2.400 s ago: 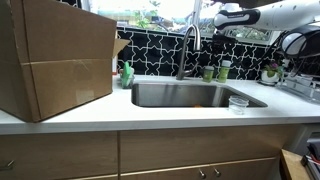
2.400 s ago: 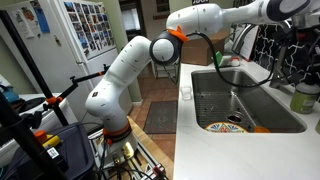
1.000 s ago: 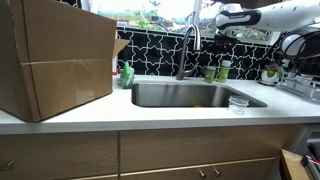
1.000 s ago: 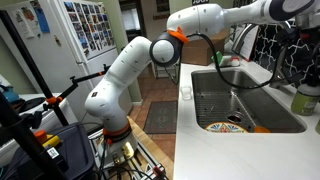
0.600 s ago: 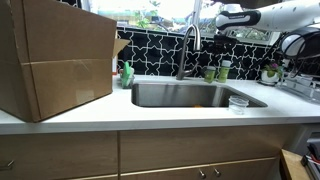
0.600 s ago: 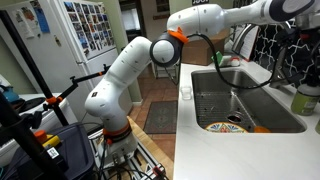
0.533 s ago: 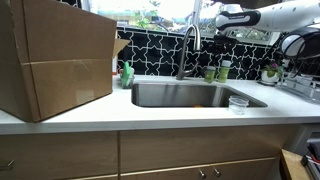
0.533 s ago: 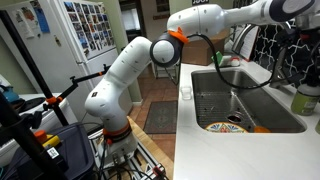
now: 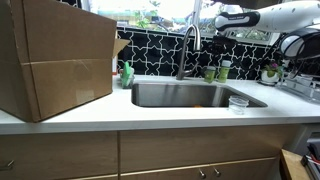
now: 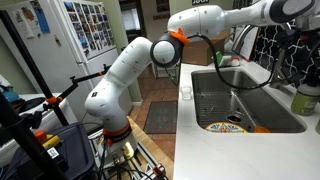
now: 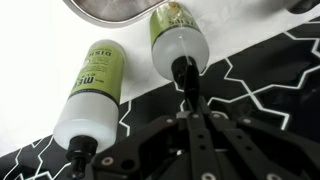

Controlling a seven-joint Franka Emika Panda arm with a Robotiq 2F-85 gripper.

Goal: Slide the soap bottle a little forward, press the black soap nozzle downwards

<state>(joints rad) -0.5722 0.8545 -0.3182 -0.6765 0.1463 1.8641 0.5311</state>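
Two soap bottles with green labels and black pump nozzles stand side by side behind the sink, against the black-and-white tiled wall. In the wrist view, one bottle [image 11: 178, 42] is straight ahead of my gripper [image 11: 191, 108] and the other bottle [image 11: 92, 90] is to its left. My gripper's fingers are shut together, and their tips sit right at the black nozzle [image 11: 183, 72] of the bottle ahead. In an exterior view the bottles [image 9: 216, 72] stand right of the faucet, with the gripper [image 9: 218, 36] above them. In an exterior view a bottle [image 10: 305, 98] shows at the right edge.
A large cardboard box [image 9: 55, 58] fills the counter left of the steel sink [image 9: 190, 95]. The faucet [image 9: 186, 45] rises behind the sink. A clear cup [image 9: 238, 103] stands on the counter at the sink's front edge. A green item [image 9: 127, 74] sits at the sink's back left.
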